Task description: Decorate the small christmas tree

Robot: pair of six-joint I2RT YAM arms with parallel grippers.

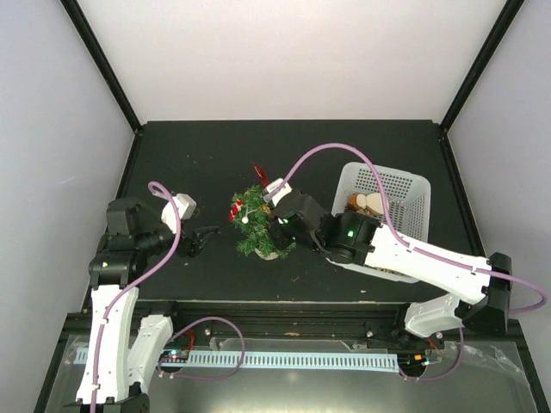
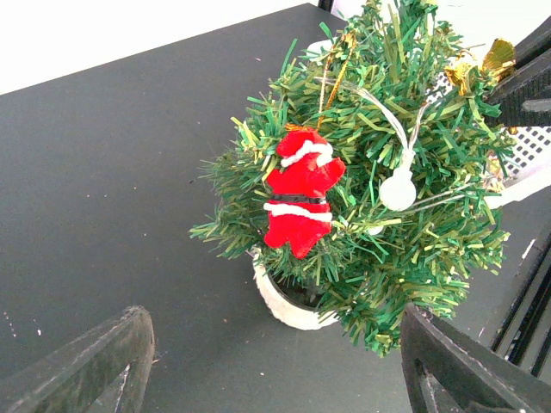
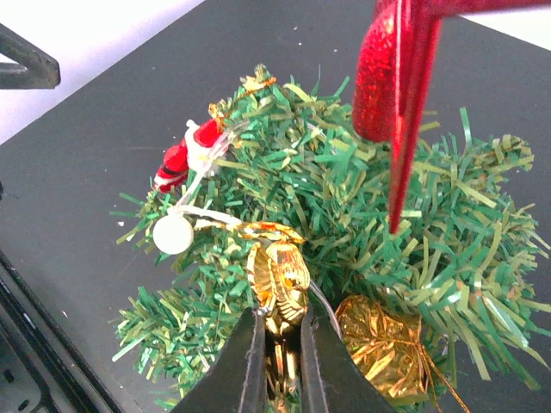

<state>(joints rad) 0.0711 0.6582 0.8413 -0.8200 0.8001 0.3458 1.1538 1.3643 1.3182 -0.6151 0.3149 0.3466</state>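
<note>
We see the tree (image 1: 258,225) standing mid-tabletop (image 1: 189,155), just left of the basket (image 1: 405,194). Our worry is that the gold ornament (image 3: 280,288) drops off if released before it hooks a branch, or that a tug tips the light tree, since nothing steadies it. The right end effector (image 3: 277,335) is pinched nearly closed on that ornament. The left end effector (image 1: 203,240) hangs wide open beside the tree, holding nothing.

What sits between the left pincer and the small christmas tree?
Nothing: only bare black table separates the left pincer from the small christmas tree, clearest in the top external view.
</note>
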